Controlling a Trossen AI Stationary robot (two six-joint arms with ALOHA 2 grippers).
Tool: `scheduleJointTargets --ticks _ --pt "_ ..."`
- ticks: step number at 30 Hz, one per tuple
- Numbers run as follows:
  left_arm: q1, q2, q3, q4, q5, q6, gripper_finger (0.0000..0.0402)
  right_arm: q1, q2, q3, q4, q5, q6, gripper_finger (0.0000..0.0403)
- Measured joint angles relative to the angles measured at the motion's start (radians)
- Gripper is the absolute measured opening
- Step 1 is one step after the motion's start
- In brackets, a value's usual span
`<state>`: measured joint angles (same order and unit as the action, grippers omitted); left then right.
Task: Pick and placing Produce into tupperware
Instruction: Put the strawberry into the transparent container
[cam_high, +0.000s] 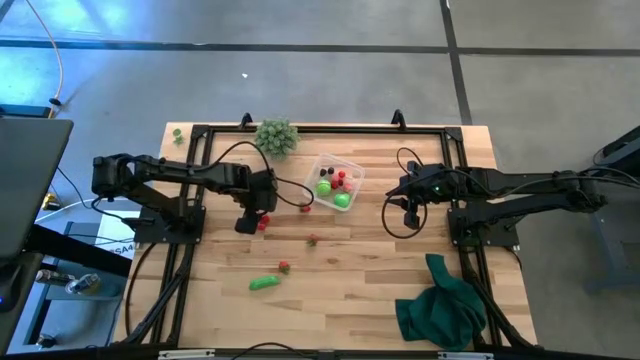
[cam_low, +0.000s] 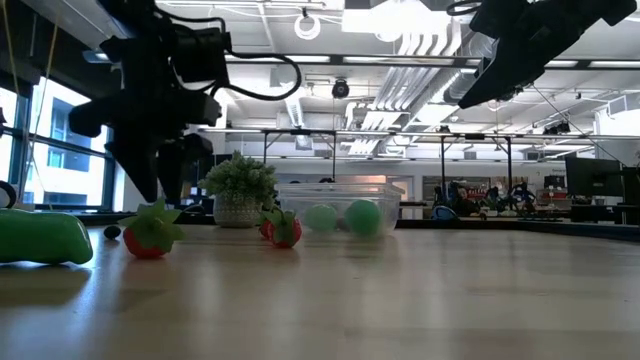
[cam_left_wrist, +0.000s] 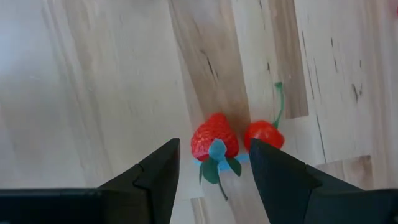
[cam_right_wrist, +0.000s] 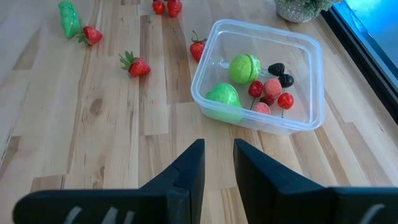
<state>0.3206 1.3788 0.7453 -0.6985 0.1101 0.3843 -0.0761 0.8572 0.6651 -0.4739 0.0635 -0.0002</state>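
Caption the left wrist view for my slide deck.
Open left hand poised over a toy strawberry beside a cherry.

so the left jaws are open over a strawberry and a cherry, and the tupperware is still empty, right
Not quite: the tupperware is not empty. The right wrist view shows two green pieces, red berries and dark berries inside it. The rest holds: the left gripper has open jaws over a strawberry and a cherry.

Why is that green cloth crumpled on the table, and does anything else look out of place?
Nothing looks spilled or damaged. The green cloth lies bunched at the table's corner, its purpose unclear. One small green piece sits beyond the frame at the far corner, away from the other produce.
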Motion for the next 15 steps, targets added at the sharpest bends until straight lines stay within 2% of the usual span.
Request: scheduleJointTargets --ticks 15 --pt "0.0 0.0 -0.003 0.02 0.01 -0.001 0.0182 0.0 0.0 0.0 0.0 0.004 0.0 0.0075"
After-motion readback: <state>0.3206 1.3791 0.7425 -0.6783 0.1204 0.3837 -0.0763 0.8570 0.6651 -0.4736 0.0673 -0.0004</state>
